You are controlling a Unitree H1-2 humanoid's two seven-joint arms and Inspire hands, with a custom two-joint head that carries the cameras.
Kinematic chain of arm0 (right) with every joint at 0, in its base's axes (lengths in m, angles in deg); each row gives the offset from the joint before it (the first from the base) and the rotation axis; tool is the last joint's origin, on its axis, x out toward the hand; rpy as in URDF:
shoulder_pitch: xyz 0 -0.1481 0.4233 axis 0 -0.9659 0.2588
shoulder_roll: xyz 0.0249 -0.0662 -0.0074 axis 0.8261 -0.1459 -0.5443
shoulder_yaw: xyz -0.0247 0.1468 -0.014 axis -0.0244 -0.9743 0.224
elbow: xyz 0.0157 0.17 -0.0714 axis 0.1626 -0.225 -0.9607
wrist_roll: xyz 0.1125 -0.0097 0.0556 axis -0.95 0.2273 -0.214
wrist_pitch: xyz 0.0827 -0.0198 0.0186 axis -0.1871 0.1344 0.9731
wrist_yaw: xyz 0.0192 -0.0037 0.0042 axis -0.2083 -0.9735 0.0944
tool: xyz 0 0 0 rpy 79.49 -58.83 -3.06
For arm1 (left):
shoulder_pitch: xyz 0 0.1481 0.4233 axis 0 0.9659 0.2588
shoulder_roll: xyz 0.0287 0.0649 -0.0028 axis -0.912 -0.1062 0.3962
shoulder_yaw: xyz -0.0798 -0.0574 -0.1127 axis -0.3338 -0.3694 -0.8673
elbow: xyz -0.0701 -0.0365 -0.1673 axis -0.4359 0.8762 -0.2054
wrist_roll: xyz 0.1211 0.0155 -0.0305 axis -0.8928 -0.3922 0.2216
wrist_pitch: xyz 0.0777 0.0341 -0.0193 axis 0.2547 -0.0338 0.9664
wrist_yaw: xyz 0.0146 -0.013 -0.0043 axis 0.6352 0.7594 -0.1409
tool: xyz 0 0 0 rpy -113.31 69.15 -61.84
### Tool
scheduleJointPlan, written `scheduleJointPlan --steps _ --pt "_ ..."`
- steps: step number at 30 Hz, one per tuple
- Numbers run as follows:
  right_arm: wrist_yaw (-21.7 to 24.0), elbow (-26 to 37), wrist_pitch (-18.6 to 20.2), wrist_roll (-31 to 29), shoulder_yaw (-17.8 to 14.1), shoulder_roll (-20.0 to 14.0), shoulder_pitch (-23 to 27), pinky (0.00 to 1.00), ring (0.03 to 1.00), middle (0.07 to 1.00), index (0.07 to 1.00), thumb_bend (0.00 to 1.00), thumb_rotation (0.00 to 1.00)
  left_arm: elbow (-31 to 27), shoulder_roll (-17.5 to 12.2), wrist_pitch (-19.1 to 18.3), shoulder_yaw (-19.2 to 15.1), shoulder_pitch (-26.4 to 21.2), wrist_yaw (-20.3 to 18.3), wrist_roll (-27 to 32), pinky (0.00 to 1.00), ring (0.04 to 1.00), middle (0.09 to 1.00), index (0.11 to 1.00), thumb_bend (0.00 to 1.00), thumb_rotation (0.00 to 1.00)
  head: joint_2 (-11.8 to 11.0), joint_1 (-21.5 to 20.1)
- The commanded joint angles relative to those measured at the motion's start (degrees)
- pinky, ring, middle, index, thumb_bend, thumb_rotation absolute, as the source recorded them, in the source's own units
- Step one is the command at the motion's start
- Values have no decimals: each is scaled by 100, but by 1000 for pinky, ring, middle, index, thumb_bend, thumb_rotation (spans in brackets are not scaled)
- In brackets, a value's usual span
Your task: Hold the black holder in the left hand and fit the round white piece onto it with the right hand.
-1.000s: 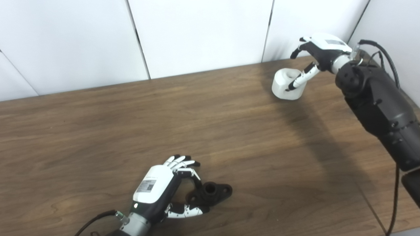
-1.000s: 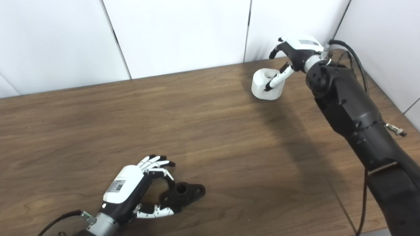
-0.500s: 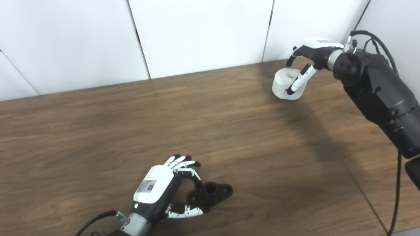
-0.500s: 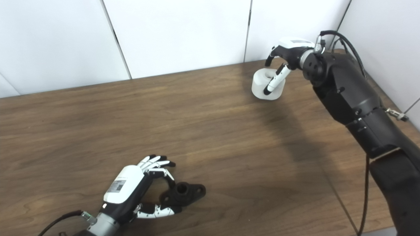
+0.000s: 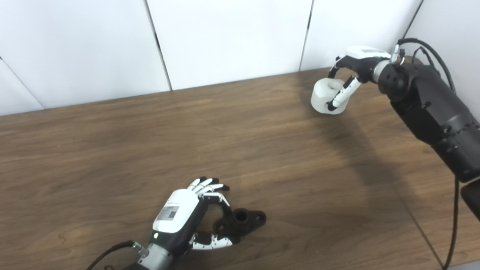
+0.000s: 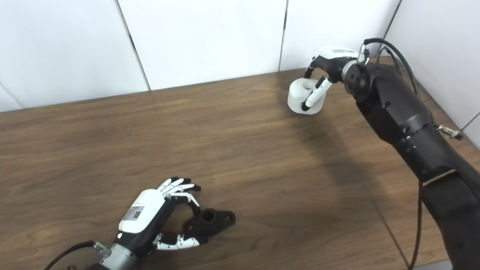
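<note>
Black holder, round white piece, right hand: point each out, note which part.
black holder (image 5: 242, 218), left eye view, on its raised centre hub.
round white piece (image 5: 321, 98), left eye view, on its outer side wall.
right hand (image 6: 330, 63), right eye view, on the middle of the hand, over the piece.

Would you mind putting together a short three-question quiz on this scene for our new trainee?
1. True or false: the round white piece is already fitted onto the black holder.
2. Which hand is at the black holder?
A. left hand
B. right hand
C. neither
3. Fill in: the white piece sits near the table's ____ right corner.

Key: 1. False, they lie far apart. 2. A, its fingers curl around the holder's near end, which rests on the table. 3. Far; the right hand's thumb lies across its side there.
</note>
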Motion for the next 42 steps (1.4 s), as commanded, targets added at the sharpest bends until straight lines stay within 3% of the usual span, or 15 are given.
scheduleJointPlan --steps 1,22,42 --pt "-190 65 -68 64 -77 -109 202 998 1000 980 748 1000 345 30 4 58 85 76 -107 -109 946 905 821 486 520 49 5 7" --pt "-463 104 -310 -22 -151 -79 84 972 1000 916 627 1000 292 -11 48 21 88 85 -141 -116 947 909 822 486 520 49 57 50" --pt "-722 182 -421 76 -115 -85 -29 928 1000 885 586 971 217 0 88 55 86 71 -137 -135 938 907 822 486 520 49 112 101"
